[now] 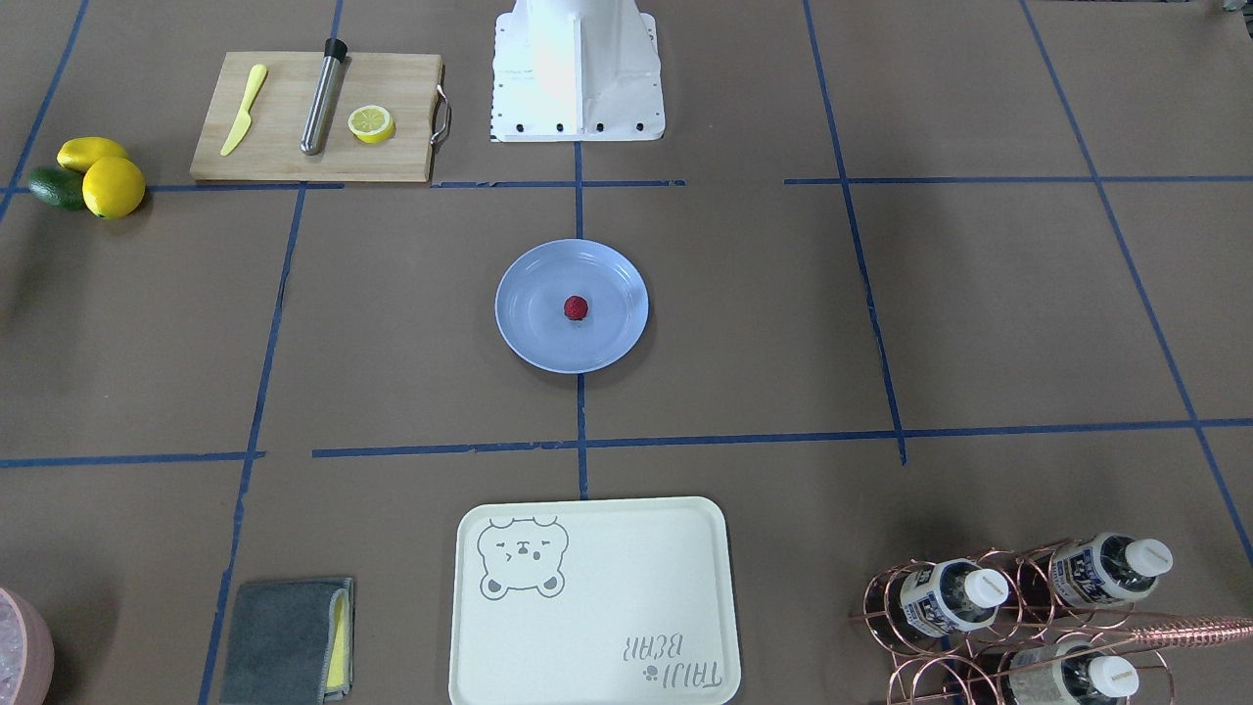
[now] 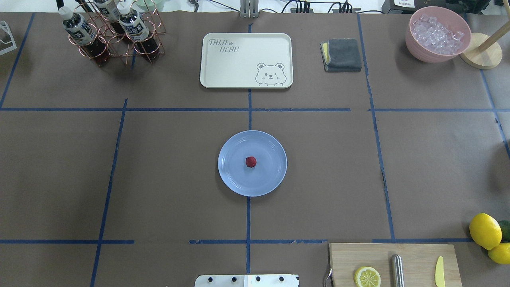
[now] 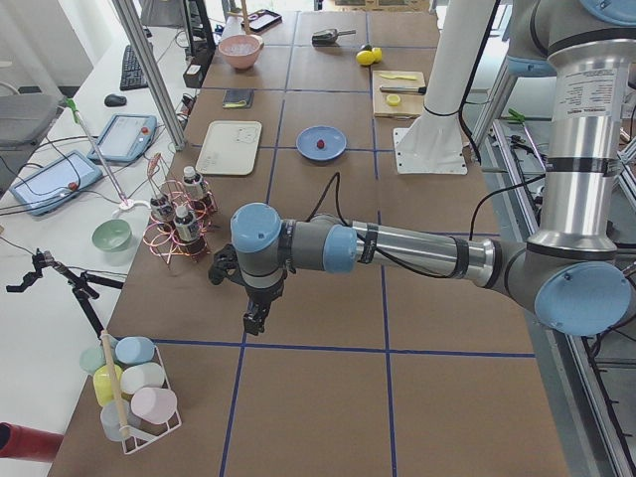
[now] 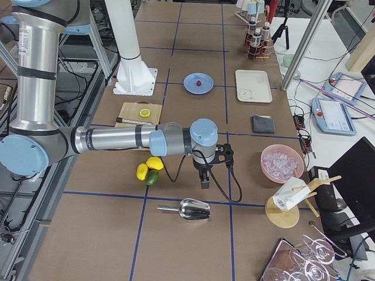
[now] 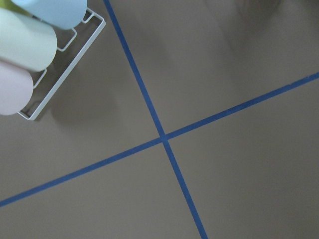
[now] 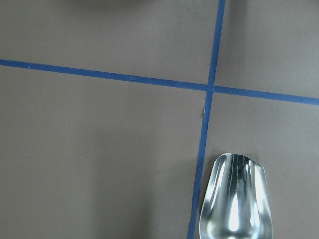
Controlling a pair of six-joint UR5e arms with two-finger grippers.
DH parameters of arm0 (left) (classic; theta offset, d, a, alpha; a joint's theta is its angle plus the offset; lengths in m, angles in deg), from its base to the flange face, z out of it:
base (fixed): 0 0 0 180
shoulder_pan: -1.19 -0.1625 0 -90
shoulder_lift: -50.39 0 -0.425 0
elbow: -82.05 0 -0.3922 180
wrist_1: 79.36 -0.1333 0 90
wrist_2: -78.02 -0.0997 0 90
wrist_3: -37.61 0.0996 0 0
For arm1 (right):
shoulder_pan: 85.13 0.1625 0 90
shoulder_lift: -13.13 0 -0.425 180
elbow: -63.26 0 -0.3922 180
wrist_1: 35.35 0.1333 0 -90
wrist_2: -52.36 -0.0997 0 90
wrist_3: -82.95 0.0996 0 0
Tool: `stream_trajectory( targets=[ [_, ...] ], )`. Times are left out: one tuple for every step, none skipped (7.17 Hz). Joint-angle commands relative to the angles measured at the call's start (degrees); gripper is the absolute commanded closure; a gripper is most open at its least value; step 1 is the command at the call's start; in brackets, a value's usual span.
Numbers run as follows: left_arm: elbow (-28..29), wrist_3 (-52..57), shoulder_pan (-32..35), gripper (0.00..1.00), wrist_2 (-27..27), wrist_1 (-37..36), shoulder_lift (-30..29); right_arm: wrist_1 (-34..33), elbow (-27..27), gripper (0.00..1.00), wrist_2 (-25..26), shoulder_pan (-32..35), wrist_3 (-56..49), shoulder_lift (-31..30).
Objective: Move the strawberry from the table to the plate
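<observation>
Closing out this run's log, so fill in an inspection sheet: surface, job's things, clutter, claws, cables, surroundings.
Surface: table, brown paper with a blue tape grid; no spill seen.
Job's things: strawberry lies at the middle of the plate.
Clutter: cutting board, bear tray, grey cloth, bottle rack, ice bowl, lemons, metal scoop.
Claws: left claw and right claw hang over bare table, far from the plate; open or shut cannot be told.
Cables: black cable loops beside the right claw.
Surroundings: handheld screen on the side bench; nobody seen.

Bear tray (image 2: 239, 63), cutting board (image 1: 284, 147), lemons (image 1: 113, 186), bottle rack (image 2: 108, 47), ice bowl (image 2: 422, 54)
</observation>
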Motion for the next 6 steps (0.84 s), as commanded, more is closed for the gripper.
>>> stream_trajectory(
  targets=[
    [0.98,-0.05,-0.03,0.0,0.39,6.23,0.49,0.01,0.09,0.0,-0.09,-0.04,0.43,-0.05],
    [1.95,0.04,-0.12,0.0,0.48,6.17,0.05,-0.08,0.27,0.0,0.0,-0.04,0.0,0.12],
    [1.87,0.12,-0.2,0.0,0.48,5.91,-0.04,-0.26,0.09,0.0,-0.53,-0.04,0.08,-0.05],
    [1.78,0.3,-0.21,0.0,0.39,5.91,-0.13,-0.17,0.09,0.0,-0.53,-0.04,0.0,-0.23],
    [1.09,0.39,-0.21,0.0,0.31,5.91,-0.04,-0.08,0.09,0.0,-0.62,-0.04,0.08,-0.23],
    [1.25,0.39,-0.21,0.0,0.22,5.99,0.13,-0.78,1.22,0.0,-0.44,-0.04,0.34,-0.23]
  ],
)
